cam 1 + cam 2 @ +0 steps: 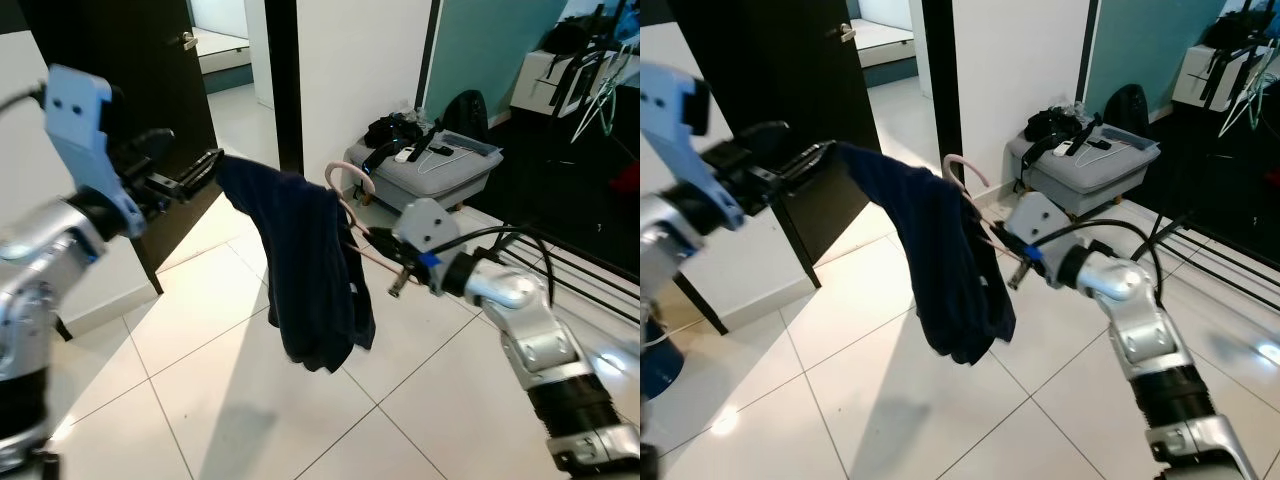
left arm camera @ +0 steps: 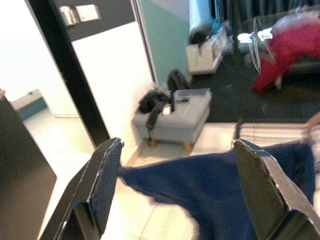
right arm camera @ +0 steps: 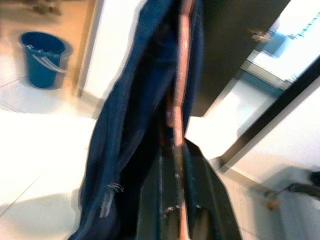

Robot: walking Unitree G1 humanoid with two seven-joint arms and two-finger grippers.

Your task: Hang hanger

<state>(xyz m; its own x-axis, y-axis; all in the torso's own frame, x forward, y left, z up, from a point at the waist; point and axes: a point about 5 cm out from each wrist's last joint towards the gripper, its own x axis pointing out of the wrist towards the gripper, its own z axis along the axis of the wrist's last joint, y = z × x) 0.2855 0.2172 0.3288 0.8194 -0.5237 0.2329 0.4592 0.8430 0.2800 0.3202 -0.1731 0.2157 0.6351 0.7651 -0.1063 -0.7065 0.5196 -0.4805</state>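
At frame centre, the right gripper [image 1: 372, 238] reaches left, clenched on a pink plastic hanger [image 1: 352, 205] carrying a dark blue garment [image 1: 305, 270]. The raised left gripper [image 1: 195, 172], fingers spread, is just short of the garment's upper-left edge.

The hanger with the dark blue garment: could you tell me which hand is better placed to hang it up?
Right. The right hand is shut on the hanger, while the left hand is open and empty, just short of the garment.

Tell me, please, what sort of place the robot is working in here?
Probably a home hallway or living area: glossy white floor tiles, a dark wooden door standing open, and a grey upholstered ottoman piled with small items.
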